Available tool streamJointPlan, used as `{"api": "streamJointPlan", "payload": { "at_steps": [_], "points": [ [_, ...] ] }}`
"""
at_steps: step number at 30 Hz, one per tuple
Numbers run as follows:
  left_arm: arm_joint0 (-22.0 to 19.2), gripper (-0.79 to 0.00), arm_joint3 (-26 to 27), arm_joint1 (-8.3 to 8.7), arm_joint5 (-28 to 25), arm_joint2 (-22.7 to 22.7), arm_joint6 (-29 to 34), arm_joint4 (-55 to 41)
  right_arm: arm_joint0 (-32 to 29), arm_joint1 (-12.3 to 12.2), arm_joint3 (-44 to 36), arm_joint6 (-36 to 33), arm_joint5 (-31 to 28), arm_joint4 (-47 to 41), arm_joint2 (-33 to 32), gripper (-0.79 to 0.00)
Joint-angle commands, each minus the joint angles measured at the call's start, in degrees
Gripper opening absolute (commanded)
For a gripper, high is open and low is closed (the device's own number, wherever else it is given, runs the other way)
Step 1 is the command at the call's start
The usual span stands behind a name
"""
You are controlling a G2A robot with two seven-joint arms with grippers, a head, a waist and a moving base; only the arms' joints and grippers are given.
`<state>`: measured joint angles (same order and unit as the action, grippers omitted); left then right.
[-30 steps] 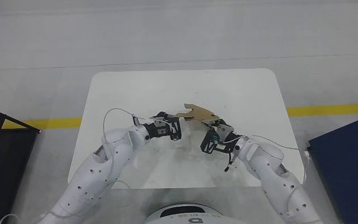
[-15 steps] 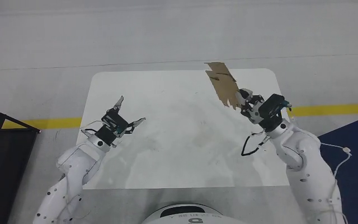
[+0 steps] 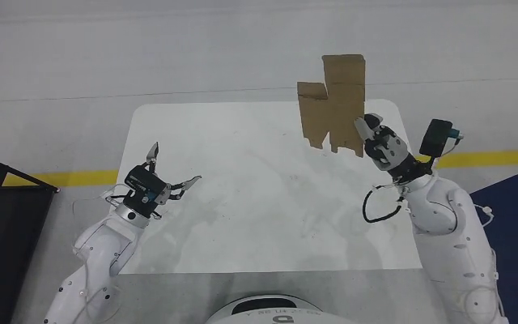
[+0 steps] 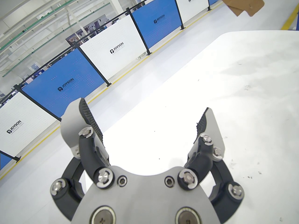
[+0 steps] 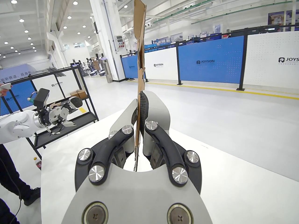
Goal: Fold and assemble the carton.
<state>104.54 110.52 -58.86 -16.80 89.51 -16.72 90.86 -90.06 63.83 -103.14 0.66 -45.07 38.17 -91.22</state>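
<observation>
Top view: the right gripper (image 3: 364,130) is pinched on the right edge of the flattened carton (image 3: 336,101), which is held raised over the far right corner of the tabletop (image 3: 267,202). The left gripper (image 3: 175,164) is spread wide over the left side and holds nothing.

Left wrist view: the jaws are wide apart with nothing between them. Lettered blue and white fence panels (image 4: 161,22) are seen beyond.

Right wrist view: the carton is seen edge-on and upright, clamped between both pads (image 5: 144,103).

White worktop in a factory hall.
The scuffed, round-cornered worktop (image 3: 243,235) stands across a yellow floor line (image 3: 81,176); blue and white fence panels (image 4: 70,82) run behind, and a small bottle (image 5: 38,163) stands on the floor near a black shelf rack (image 5: 86,118).
</observation>
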Motion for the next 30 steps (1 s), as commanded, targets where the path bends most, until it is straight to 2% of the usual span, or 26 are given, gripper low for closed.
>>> {"api": "streamJointPlan", "payload": {
  "at_steps": [1, 3, 7, 11, 13, 15, 23, 24, 26, 30],
  "points": [
    [0.0, 0.0, 0.0, 0.0, 0.0, 0.0, 0.0, 0.0, 0.9, 0.0, 1.0, -1.6, -0.5, -13.2, 1.3, -0.785],
    [0.0, 0.0, 0.0, 0.0, 0.0, 0.0, 0.0, 0.0, 1.8, -0.1, 0.9, -3.8, -0.6, -24.9, 2.3, -0.785],
    [0.0, 0.0, 0.0, 0.0, 0.0, 0.0, 0.0, 0.0, 2.7, -0.8, -0.4, -12.8, 1.9, -47.3, 2.4, -0.785],
    [0.0, 0.0, 0.0, 0.0, 0.0, 0.0, 0.0, 0.0, 3.4, -1.4, 0.4, -20.5, 4.7, -58.5, 1.2, -0.785],
    [0.0, 0.0, 0.0, 0.0, 0.0, 0.0, 0.0, 0.0, 4.0, -1.4, 1.3, -21.9, 5.7, -61.0, 0.8, -0.785],
    [0.0, 0.0, 0.0, 0.0, 0.0, 0.0, 0.0, 0.0, 5.1, -1.6, 2.3, -21.5, 5.4, -55.9, -1.6, -0.785],
    [0.0, 0.0, 0.0, 0.0, 0.0, 0.0, 0.0, 0.0, 5.0, -1.6, 2.2, -21.4, 5.8, -56.2, -1.4, -0.785],
    [0.0, 0.0, 0.0, 0.0, 0.0, 0.0, 0.0, 0.0, 4.6, -1.4, 1.2, -22.2, 7.2, -59.1, 0.1, -0.785],
    [0.0, 0.0, 0.0, 0.0, 0.0, 0.0, 0.0, 0.0, 3.4, -1.2, -2.0, -27.2, 12.6, -72.8, 4.5, -0.785],
    [0.0, 0.0, 0.0, 0.0, 0.0, 0.0, 0.0, 0.0, 1.6, -1.1, -6.4, -41.9, 32.5, -103.7, 8.8, -0.785]
  ]
}}
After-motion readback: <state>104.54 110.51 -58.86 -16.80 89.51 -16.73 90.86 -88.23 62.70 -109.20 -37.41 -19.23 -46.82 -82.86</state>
